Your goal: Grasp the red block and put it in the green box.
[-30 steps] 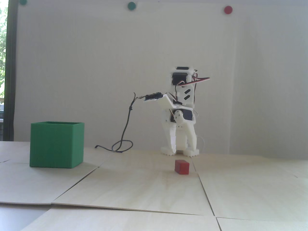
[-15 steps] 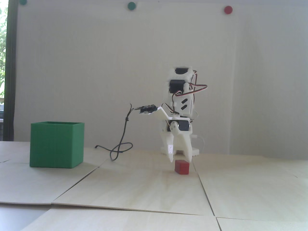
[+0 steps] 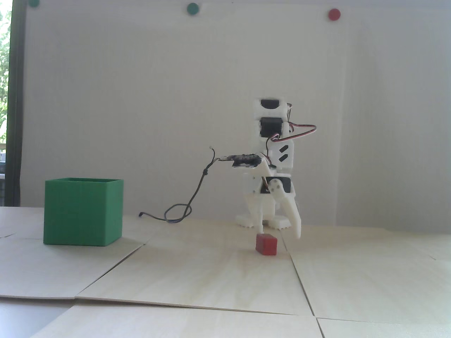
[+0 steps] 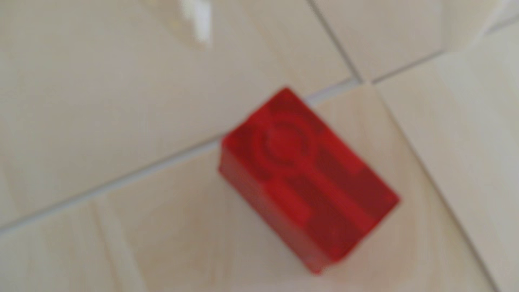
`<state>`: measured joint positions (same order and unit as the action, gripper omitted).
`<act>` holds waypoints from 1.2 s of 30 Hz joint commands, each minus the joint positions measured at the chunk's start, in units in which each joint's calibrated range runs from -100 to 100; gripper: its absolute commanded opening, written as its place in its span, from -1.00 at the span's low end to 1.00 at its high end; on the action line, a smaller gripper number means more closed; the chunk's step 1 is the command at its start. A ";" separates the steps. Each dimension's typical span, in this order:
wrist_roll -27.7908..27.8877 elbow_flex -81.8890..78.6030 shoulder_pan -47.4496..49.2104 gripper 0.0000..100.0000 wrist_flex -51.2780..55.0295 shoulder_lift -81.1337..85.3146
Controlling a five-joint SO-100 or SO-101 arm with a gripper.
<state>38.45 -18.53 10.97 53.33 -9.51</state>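
fixed view: your gripper (image 3: 280, 234) hangs low over the table (image 3: 211, 274) with its jaws part open. one finger (image 3: 294, 220) angles out to the right of the block (image 3: 266, 244) and ends beside its top; the other drops behind the block and its tip is hidden. nothing is held. the block sits flat on the table just in front of the arm's base, not yet touched as far as this view shows. the box (image 3: 83, 211) stands well apart to the left, open top up.

wrist view: blurred, but the block (image 4: 306, 179) fills the middle, lying skewed to the frame, with a ring and a bar moulded into its top face. it lies next to a seam between panels of the table (image 4: 112, 98). a white smear at the top edge may be a fingertip — you cannot be sure, and the pale shape at the top right corner looks like the other one.

handling: it looks like a small, rigid, light plastic piece — it should not deform, but smooth faces could let it slip or twist. you would do best to turn the wrist square to it and pinch the two long side faces at mid-length, low on the sides, not corner to corner.
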 commanded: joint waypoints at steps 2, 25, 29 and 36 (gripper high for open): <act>2.72 0.61 2.26 -0.41 -0.12 2.68; 16.00 -10.04 6.04 -0.42 -0.12 14.20; 15.84 -3.30 5.72 -0.42 -0.12 4.73; 15.84 5.04 4.59 -0.42 0.89 -3.32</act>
<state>54.38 -20.95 16.62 53.33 -11.33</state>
